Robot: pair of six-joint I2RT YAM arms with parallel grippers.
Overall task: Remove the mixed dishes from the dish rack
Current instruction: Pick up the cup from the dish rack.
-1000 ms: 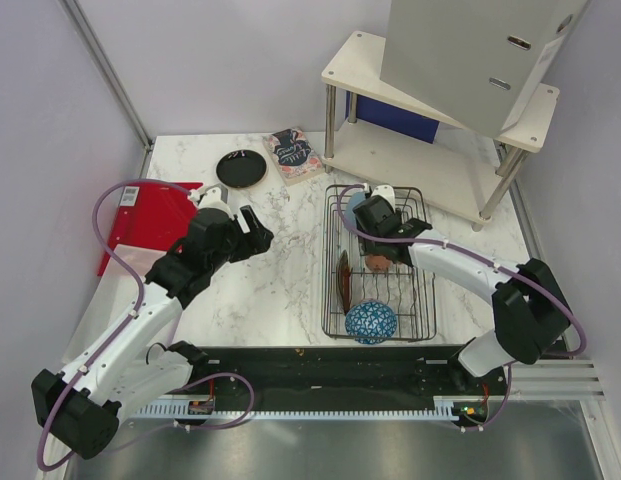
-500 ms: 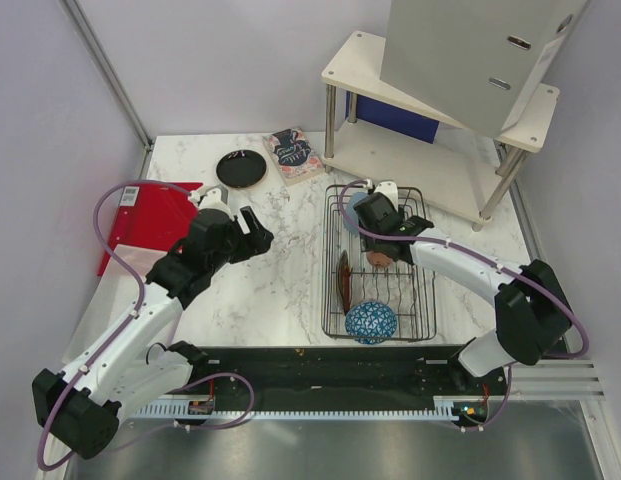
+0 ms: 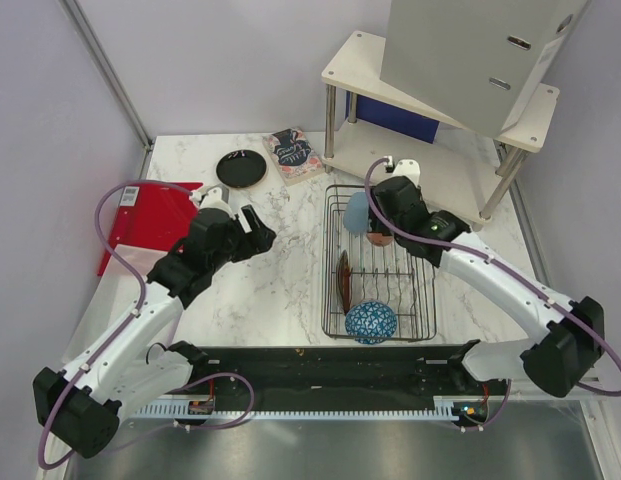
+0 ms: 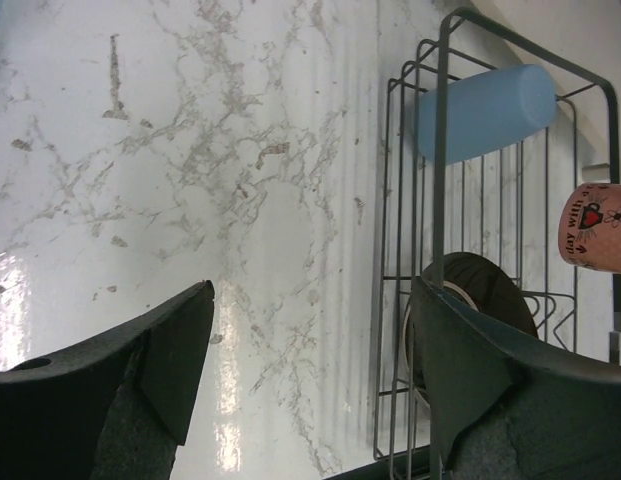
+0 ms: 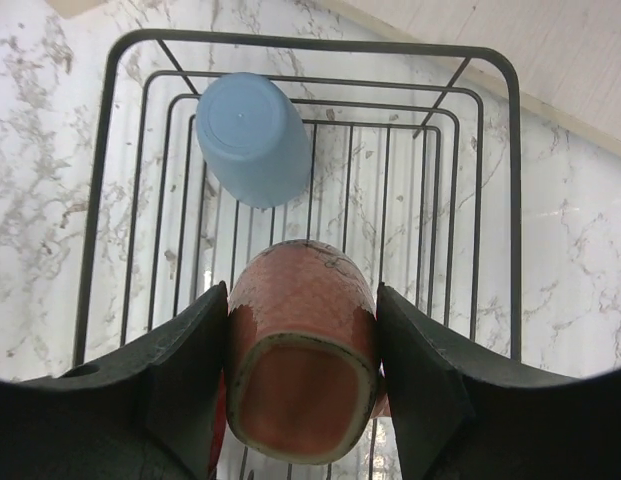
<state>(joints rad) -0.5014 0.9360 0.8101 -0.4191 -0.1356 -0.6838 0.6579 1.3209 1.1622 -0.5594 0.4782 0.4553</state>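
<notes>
Both arms extend forward. The right arm [image 3: 495,285] bends over the black wire dish rack [image 3: 324,270], its right gripper [image 5: 301,300] clamped on the salmon-pink ceramic mug [image 5: 302,380] beside a light-blue cup [image 5: 252,135]. The left gripper [image 4: 312,300] hangs wide open, empty, above the white marble table [image 3: 280,280].

Gloss, wire, plastic and glaze.
The table [image 4: 240,200] is polished white marble-look, throwing glare; the rack [image 5: 514,200] is thin black coated wire; the blue cup [image 5: 252,138] looks smooth matt plastic; the pink mug [image 5: 302,300] has a speckled glaze; the far shelf [image 3: 430,165] is pale matt wood.
</notes>
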